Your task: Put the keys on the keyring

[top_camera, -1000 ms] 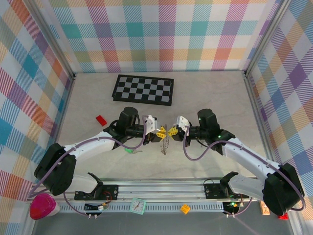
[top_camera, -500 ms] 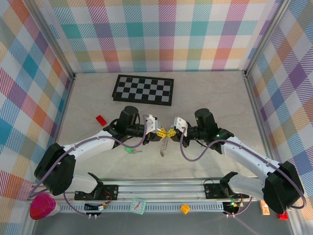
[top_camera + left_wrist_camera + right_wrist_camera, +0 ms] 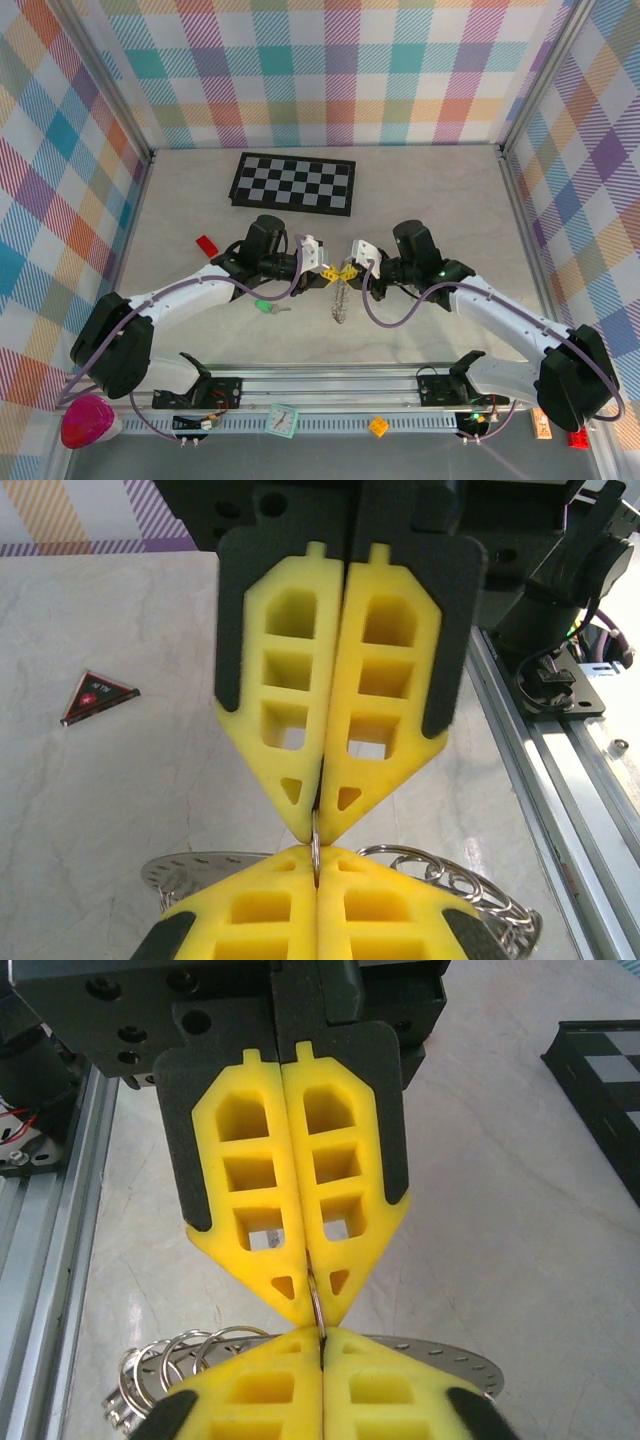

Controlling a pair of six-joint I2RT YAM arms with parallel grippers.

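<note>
Yellow-padded left gripper [image 3: 330, 272] and right gripper [image 3: 349, 270] meet tip to tip, arms bent inward; both clamped on keyring [image 3: 340, 302] wire loop, ring hanging below.

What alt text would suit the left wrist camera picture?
The left arm's yellow fingers, pressed shut, meet the right arm's fingers tip to tip, both pinching a wire loop of the grey keyring. A red triangle lies on the pale table.

Checkerboard [image 3: 293, 183] lying flat at the far side of the surface [image 3: 440, 210], small red brick [image 3: 206, 244] off to its near left, red triangle [image 3: 97, 695] flat on the marble.
</note>
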